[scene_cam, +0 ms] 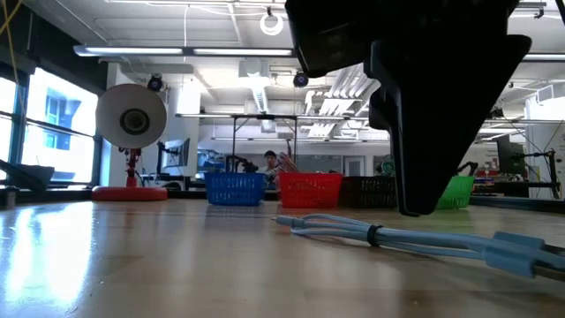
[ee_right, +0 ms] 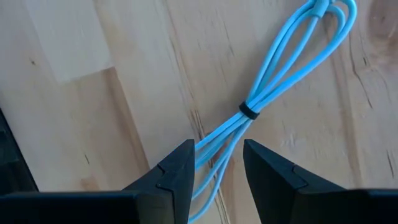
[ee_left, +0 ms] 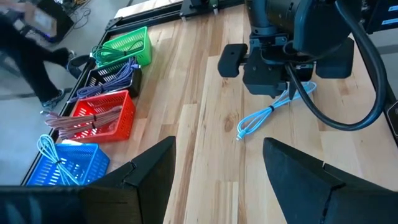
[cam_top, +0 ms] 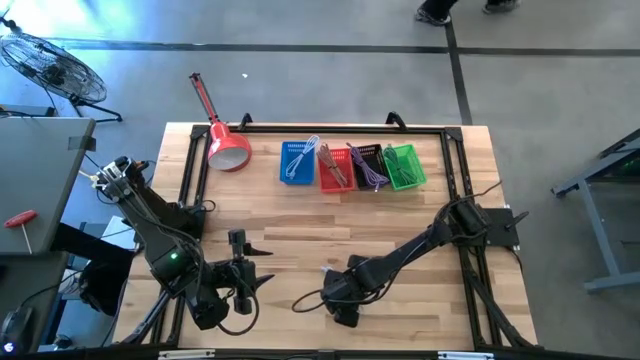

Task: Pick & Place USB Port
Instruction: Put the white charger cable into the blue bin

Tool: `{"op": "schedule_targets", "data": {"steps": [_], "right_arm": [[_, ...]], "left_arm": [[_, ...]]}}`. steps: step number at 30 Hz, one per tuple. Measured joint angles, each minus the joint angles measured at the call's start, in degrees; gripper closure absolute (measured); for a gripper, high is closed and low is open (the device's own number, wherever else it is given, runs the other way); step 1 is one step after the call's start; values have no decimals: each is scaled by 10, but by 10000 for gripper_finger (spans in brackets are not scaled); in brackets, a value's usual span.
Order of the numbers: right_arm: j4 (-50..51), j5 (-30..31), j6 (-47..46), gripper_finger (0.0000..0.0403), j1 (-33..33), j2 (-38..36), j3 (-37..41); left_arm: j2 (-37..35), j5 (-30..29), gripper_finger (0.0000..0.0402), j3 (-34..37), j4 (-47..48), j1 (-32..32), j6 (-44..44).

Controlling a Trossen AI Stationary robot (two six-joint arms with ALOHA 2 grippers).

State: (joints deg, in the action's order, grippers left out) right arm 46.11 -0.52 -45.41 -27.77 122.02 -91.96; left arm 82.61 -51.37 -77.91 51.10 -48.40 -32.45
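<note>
A light-blue USB cable [ee_right: 267, 81], bundled with a black tie [ee_right: 249, 111], lies flat on the wooden table near its near edge; it also shows in the left wrist view [ee_left: 267, 115] and the low view [scene_cam: 397, 237]. My right gripper [ee_right: 217, 152] is lowered over it, open, with one finger on each side of the bundle just below the tie. In the low view one of its fingers [scene_cam: 424, 132] ends just above the cable. My left gripper [ee_left: 217, 180] waits open near the table's near-left part [cam_top: 252, 270], pointing toward the cable.
Along the far edge stand a blue basket [cam_top: 297, 162], a red one [cam_top: 335, 168], a black one [cam_top: 367, 165] and a green one [cam_top: 403, 165], each holding cables. A red lamp-like object [cam_top: 228, 148] lies left of them. Bare wood [cam_top: 300, 225] lies between baskets and grippers.
</note>
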Motion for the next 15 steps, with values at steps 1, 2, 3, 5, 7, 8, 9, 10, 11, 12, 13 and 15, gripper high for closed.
{"op": "schedule_targets", "data": {"steps": [1, 2, 3, 5, 7, 8, 9, 10, 11, 12, 13, 15], "right_arm": [[-1, 0, -6, 274, 0, 0, 0], [-2, 0, -9, 274, 0, 0, 0], [-2, 0, -10, 274, 0, 0, 0], [-3, 0, -10, 274, 0, 1, 0], [-5, -1, -10, 274, 0, 5, 0], [-5, -5, -9, 274, 0, 9, 0], [-5, -10, -9, 274, 0, 15, 0], [-5, -16, -9, 274, 0, 20, 0], [-6, -20, -8, 274, 0, 24, 0], [-7, -23, -7, 274, 1, 27, 0], [-7, -25, -7, 274, 2, 29, -1], [-7, -31, -4, 274, 5, 33, -2]], "left_arm": [[0, 0, 167, 0, 0, 0, 0], [0, 0, 167, 0, 0, 0, 0], [0, 0, 167, 1, 0, 0, 0], [0, 2, 167, 8, -10, 0, 0], [0, 5, 167, 19, -10, 0, 0], [0, 6, 167, 24, -13, 0, 0], [0, 7, 167, 31, -18, 0, -1], [0, 8, 167, 37, -22, 0, -4], [0, 9, 167, 43, -20, 0, -8], [0, 9, 167, 48, -20, 0, -10], [0, 9, 167, 50, -21, 0, -12], [1, 9, 167, 55, -26, 0, -13]]}}
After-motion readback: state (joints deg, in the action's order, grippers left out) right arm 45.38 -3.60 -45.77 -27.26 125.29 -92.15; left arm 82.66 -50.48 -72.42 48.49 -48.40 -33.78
